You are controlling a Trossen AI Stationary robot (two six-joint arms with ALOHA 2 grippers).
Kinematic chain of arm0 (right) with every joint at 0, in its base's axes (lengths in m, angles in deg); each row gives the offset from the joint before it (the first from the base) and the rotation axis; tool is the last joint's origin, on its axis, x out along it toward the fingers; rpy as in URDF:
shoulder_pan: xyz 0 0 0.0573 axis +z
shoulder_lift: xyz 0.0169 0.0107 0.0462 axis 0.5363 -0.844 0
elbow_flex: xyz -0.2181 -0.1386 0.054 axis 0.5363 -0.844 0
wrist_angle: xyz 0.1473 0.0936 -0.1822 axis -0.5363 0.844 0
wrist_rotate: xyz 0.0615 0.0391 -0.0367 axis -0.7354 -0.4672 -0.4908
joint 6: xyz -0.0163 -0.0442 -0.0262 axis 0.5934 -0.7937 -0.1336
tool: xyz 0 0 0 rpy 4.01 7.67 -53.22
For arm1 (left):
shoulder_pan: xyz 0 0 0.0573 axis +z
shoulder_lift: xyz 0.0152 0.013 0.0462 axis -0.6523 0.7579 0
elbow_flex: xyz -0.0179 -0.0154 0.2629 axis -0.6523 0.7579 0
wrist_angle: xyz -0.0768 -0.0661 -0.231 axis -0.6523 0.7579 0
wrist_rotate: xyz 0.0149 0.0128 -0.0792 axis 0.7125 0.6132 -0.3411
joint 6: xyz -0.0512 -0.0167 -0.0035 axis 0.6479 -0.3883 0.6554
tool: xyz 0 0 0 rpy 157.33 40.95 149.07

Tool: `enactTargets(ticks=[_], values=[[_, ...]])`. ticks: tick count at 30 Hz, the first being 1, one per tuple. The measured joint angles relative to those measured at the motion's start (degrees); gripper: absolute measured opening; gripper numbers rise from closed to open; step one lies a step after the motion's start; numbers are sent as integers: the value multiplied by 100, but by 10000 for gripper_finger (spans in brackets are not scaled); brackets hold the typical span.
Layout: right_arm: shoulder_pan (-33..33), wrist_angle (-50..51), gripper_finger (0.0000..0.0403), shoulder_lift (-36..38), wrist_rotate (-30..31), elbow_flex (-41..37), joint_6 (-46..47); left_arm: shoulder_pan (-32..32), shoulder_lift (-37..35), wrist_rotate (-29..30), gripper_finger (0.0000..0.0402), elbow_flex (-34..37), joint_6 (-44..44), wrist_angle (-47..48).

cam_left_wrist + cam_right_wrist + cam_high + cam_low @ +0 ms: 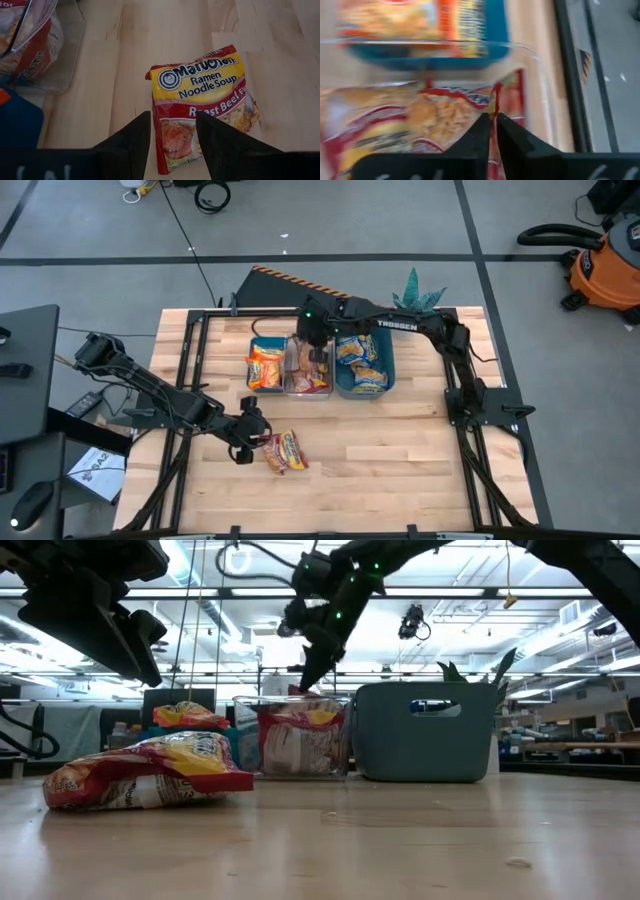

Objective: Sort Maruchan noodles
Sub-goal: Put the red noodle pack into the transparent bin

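One dark red Maruchan packet [200, 95] lies flat on the bare wood [285, 452] near the table's left side. My left gripper [172, 145] hangs open above its end, a finger on either side, and touches nothing. In the low view the left gripper [110, 630] is well above that packet [150, 775]. My right gripper [315, 352] points down into the clear bin [307, 372], shut on a dark red packet [420, 120] among others there. Orange packets fill the left teal bin [264, 367], blue ones the right teal bin [363, 365]. My right gripper [493, 131] pinches a thin upright edge of a dark red packet [495, 102] between its two fingers, coming from above and pointing down into the clear bin. The rest of the packet lies on the other packets in the bin.
The three bins stand side by side at the table's far middle. A green plastic plant [420, 292] stands at the far edge behind the right arm. Bare wood [400, 460] stretches along the near half of the table. An orange shop vacuum [605, 265] is on the floor.
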Motion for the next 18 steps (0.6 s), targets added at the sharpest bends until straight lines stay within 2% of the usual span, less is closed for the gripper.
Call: enactTargets(ticks=[7,11,18], values=[[-108,25,94,12,824,203,620,-1,0,54,164,2,-5,0],[57,84,104,120,576,438,647,-2,1,150,164,66,26,-27],[807,224,103,301,-158,502,774,-70,2,142,164,580,399,-526]])
